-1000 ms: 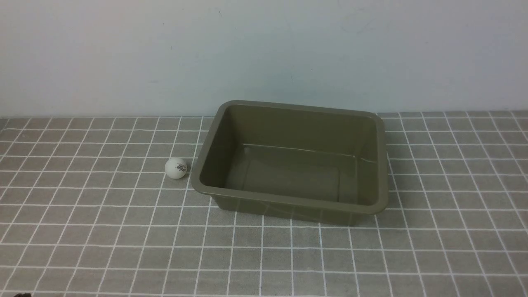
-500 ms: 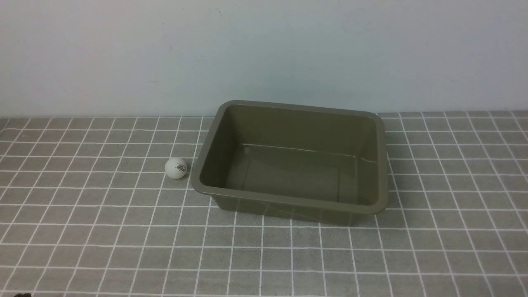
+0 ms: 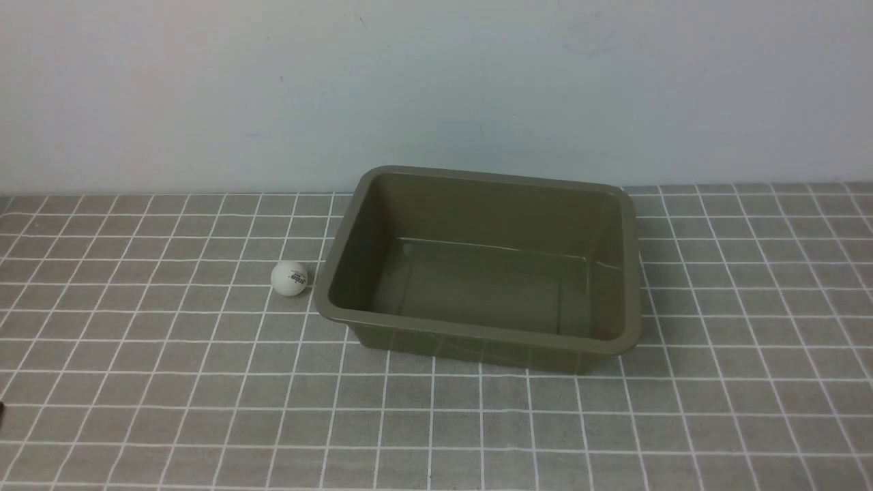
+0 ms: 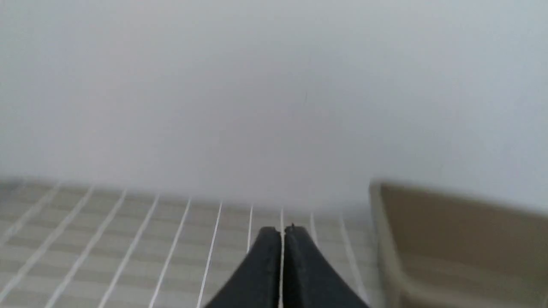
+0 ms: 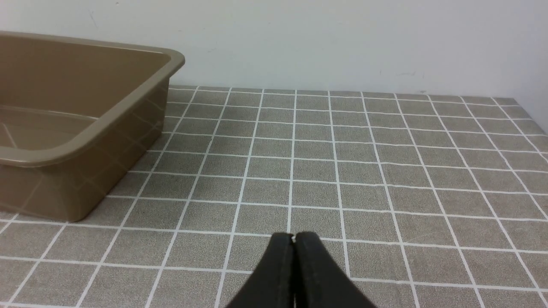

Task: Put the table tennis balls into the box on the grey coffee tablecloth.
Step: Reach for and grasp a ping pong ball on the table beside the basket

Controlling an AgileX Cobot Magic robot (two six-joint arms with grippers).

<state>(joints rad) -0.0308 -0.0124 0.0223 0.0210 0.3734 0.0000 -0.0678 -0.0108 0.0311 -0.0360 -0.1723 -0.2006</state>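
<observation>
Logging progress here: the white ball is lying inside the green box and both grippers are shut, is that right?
No. The front view shows the white ball lying on the tablecloth left of the green box, not inside. The left gripper and right gripper are shut.

The left wrist view is blurred throughout: the cloth (image 4: 107, 244) is a smear of lines, the box (image 4: 454, 239) a soft shape cut off by the picture's edge. Only the tips of the left gripper (image 4: 281, 233) show. The right wrist view also cuts off part of the box and all but the tips of the right gripper (image 5: 294, 237). In the front view the print on the ball (image 3: 289, 278) is too small to read, and a dark sliver (image 3: 2, 409) at the left edge cannot be identified.
</observation>
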